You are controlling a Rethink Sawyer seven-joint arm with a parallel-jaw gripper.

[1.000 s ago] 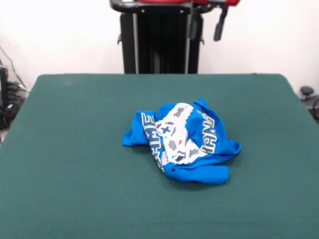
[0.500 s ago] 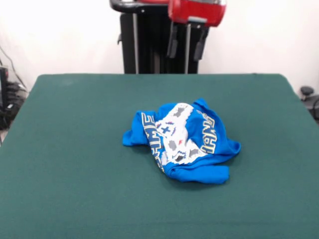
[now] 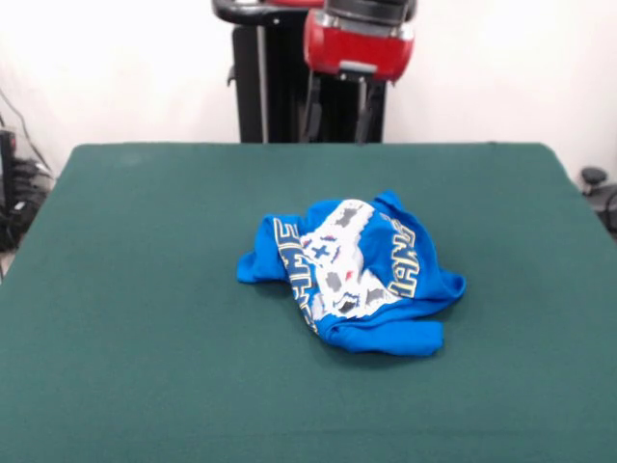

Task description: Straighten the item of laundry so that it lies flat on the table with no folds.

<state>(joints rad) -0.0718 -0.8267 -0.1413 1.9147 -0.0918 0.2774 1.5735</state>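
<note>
The bright blue T-shirt (image 3: 352, 275) lies crumpled in a heap near the middle of the dark green table (image 3: 145, 289), its white controller print and yellowish lettering bunched on top. My gripper (image 3: 339, 121) hangs from the red arm head at the top of the picture, over the table's far edge and well above and behind the shirt. Its two dark fingers (image 3: 314, 111) point down with a gap between them, open and empty.
The black pedestal (image 3: 289, 87) stands behind the table's far edge. Cables and equipment (image 3: 14, 188) sit off the left side, and a dark object (image 3: 593, 178) off the right side.
The red arm head has come down and moved left over the last second, bringing the gripper lower toward the table's far edge. The shirt has not moved.
</note>
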